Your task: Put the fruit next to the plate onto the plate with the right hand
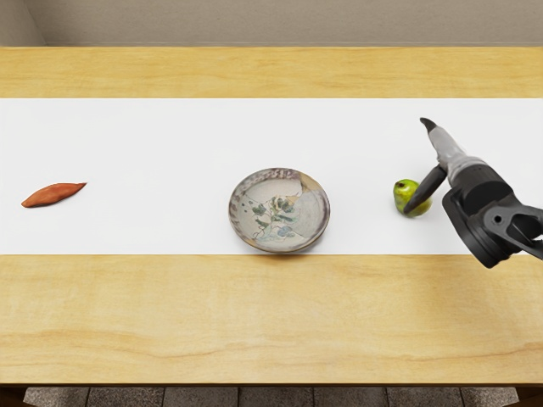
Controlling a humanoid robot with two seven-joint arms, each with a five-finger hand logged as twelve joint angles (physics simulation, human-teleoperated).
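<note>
Resting right of frame on the tabletop, green fruit lies apart from the plate, right hand fingers spread, one overlapping its right side, gripping nothing.

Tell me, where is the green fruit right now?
In the head view, the green fruit lies on the white runner, right of the plate and apart from it, with the right hand close at its right side.

Bright, even, diffuse overhead light. Sharp edge to edge. Thin soft shadow hugs the plate along its near rim; white cloth beneath reads flat.
</note>
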